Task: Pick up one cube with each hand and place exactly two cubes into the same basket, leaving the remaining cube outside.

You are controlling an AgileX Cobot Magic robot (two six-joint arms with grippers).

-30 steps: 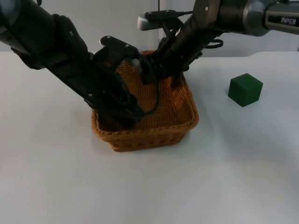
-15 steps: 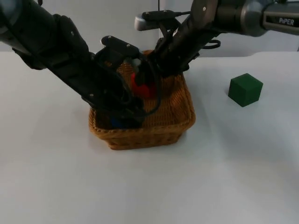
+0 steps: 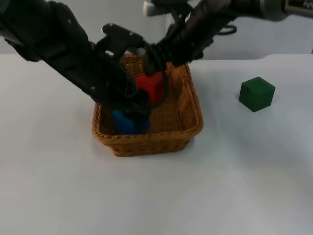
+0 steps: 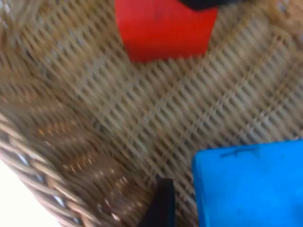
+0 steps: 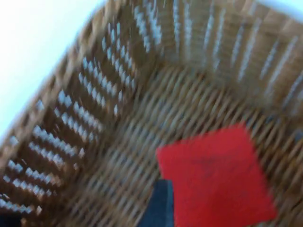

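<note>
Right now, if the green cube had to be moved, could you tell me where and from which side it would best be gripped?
Grip the green cube across two opposite upright faces, coming straight down from above. It stands flat and alone on the white table, apart from the wicker basket, so all its sides look free; it is turned slightly, so the fingers should probably match that angle.

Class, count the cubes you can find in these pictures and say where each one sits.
3. The red cube and the blue cube lie inside the wicker basket; the green cube stands on the table, apart from the basket. The arms might hide more.
</note>
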